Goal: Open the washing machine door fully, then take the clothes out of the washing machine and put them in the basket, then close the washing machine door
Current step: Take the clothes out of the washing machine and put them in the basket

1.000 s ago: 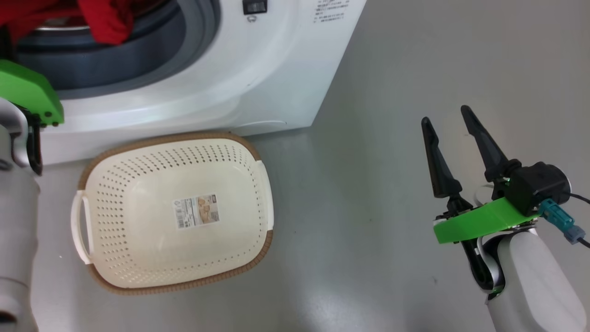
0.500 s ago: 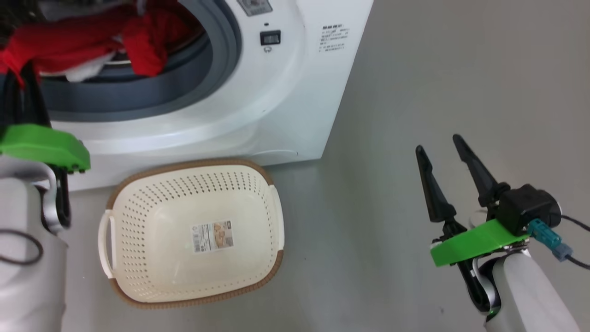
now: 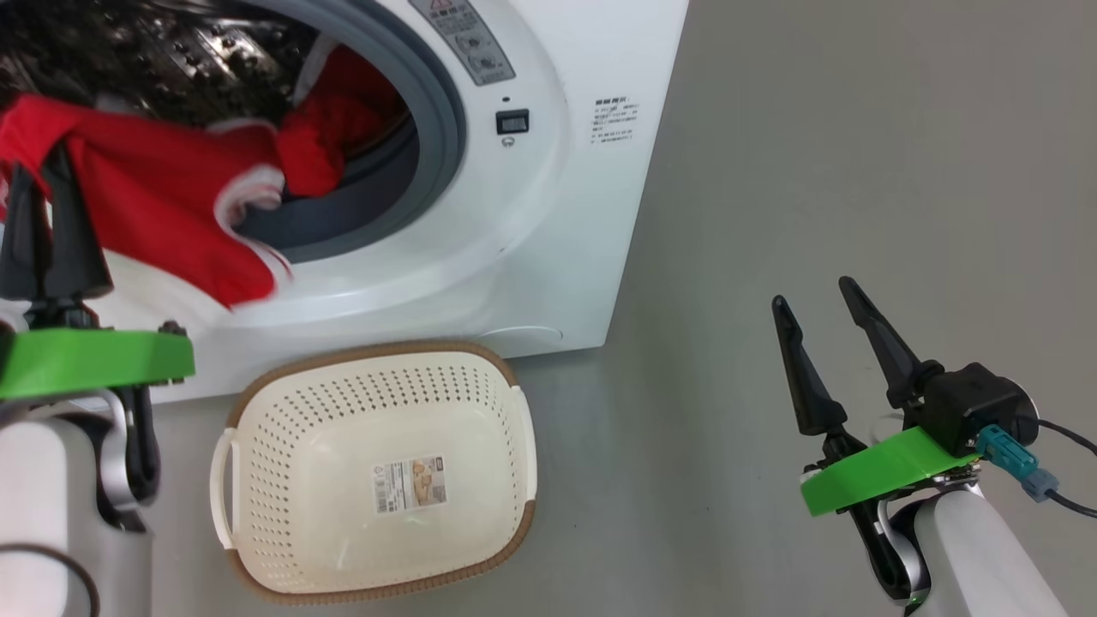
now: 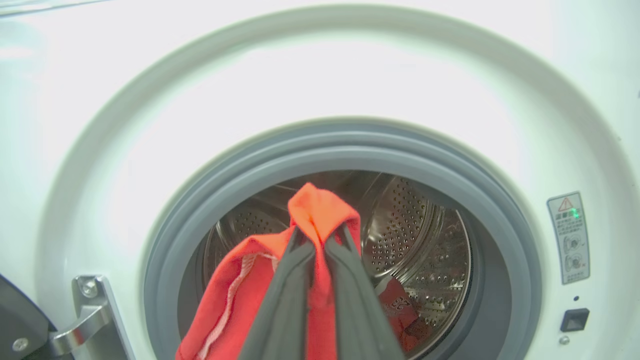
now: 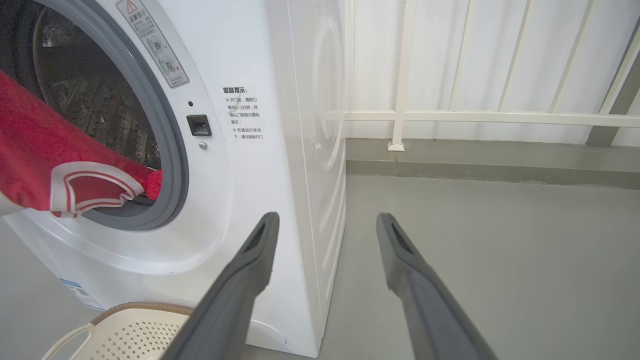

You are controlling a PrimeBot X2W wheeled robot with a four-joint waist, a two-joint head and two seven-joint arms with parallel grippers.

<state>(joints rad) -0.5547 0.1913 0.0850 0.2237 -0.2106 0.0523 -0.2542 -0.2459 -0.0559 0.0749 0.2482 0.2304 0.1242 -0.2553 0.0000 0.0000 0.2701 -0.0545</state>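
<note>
The white washing machine (image 3: 548,197) stands with its drum mouth uncovered. My left gripper (image 3: 36,171) is shut on red clothes (image 3: 163,214) with white trim, and the fabric drapes out over the grey ring. In the left wrist view the fingertips (image 4: 320,232) pinch a fold of the clothes (image 4: 320,210). More red fabric (image 3: 343,128) lies inside the drum. The cream basket (image 3: 300,428) sits on the floor under the opening, with nothing in it. My right gripper (image 3: 810,291) hangs open over bare floor to the right. A dark sliver of the door (image 4: 15,325) shows by the hinge.
Grey floor (image 3: 814,128) stretches to the right of the machine. A white railing (image 5: 450,116) runs along the far wall beyond it. The right gripper (image 5: 327,217) points past the machine's front corner, and the basket's rim (image 5: 135,306) is below it.
The head camera has tilted up, so the basket sits lower in view. My left gripper has drawn back out of the drum, pulling the red garment over the ring. The right arm has risen a little.
</note>
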